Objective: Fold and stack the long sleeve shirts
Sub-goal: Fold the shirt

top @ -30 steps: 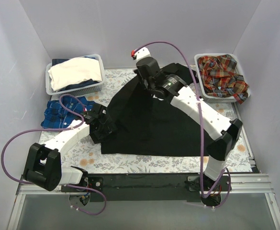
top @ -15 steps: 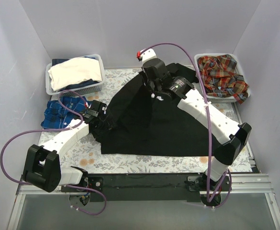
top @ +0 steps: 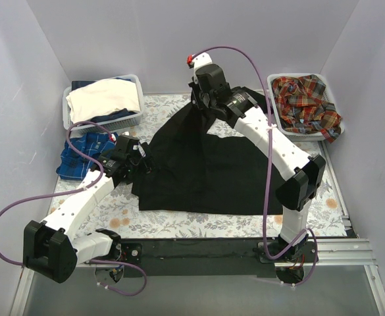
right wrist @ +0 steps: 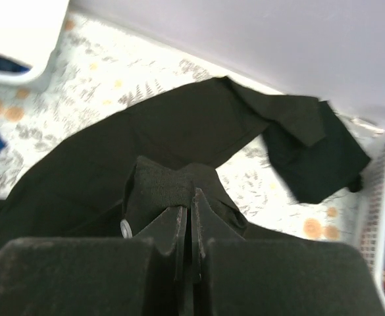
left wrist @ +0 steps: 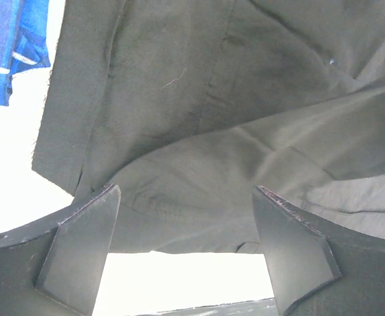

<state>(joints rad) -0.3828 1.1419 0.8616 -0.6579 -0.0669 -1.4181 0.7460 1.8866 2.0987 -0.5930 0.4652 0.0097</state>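
My right hand [right wrist: 191, 197] is pressed together on a bunched fold of the black shirt [top: 205, 171], and it holds that fold raised above the far middle of the counter [top: 172, 224]. A small pale button [right wrist: 125, 228] shows on the cloth just left of my fingers. From the pinch the black shirt slopes down and spreads wide over the middle of the counter, its near hem lying flat and straight. One sleeve [right wrist: 310, 151] trails off to the far right and ends just beside the right basket [top: 273, 99].

My left hand [left wrist: 185, 191] is spread wide at the shirt's left edge, holding nothing. The dark cloth fills only part of the view between my two fingers [left wrist: 87, 230]; I cannot tell whether they touch it.

Left of that hand the blue-and-white checked shirt [top: 80, 155] lies folded on the counter, close to the black shirt's edge. Beyond it, in the far left corner, the left basket [top: 67, 118] holds a folded white cloth [top: 103, 99] on top of something dark blue. In the far right corner, the red-orange plaid shirts [top: 307, 105] are heaped in the right basket, one part hanging over its outer rim.
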